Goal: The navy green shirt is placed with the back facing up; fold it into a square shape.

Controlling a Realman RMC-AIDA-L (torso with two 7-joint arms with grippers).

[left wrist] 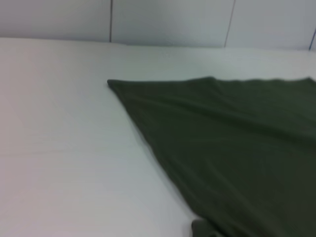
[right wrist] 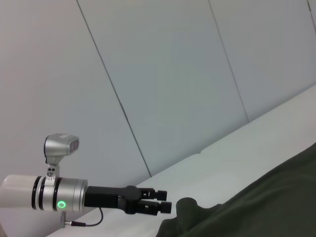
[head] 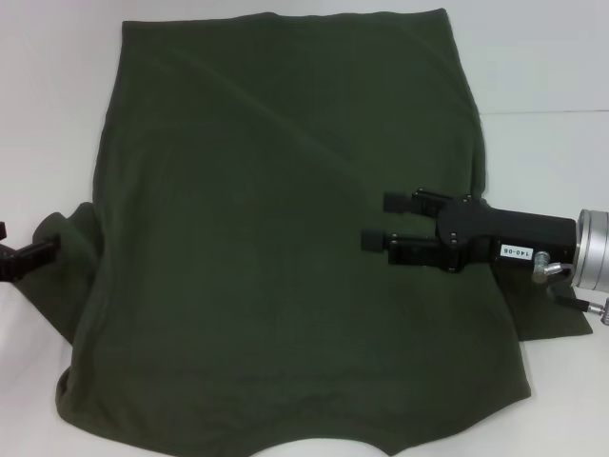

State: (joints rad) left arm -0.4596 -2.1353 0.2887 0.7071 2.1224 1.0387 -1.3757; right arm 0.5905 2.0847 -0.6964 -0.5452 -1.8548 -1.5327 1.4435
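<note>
At the left edge of the head view, I am keeping my left hand low beside the bunched left sleeve of the large dark olive-green soft fabric T-shirt. Only the tips of its dark fingers are showing, and they are parted, not gripping cloth. In the right wrist view the same hand is reaching in level toward a raised lump of sleeve fabric, fingertips right at it.

The shirt is lying spread plain side up across the white bench, filling most of the middle, with its hem toward the far side and its neckline nearest me. In the left wrist view its far corner is lying flat on the bench.

To the right, my right hand is hovering over the shirt's right half, near the side edge, its two black fingers parted with a clear gap between them and nothing in their hold.

I am judging the cloth light, limp and prone to wrinkling. It will sag and drag rather than hold shape, so the best grips are pinches at the sleeve edges, shoulder seams or hem corners, lifting both layers together.

No containers are showing anywhere on the bench.
</note>
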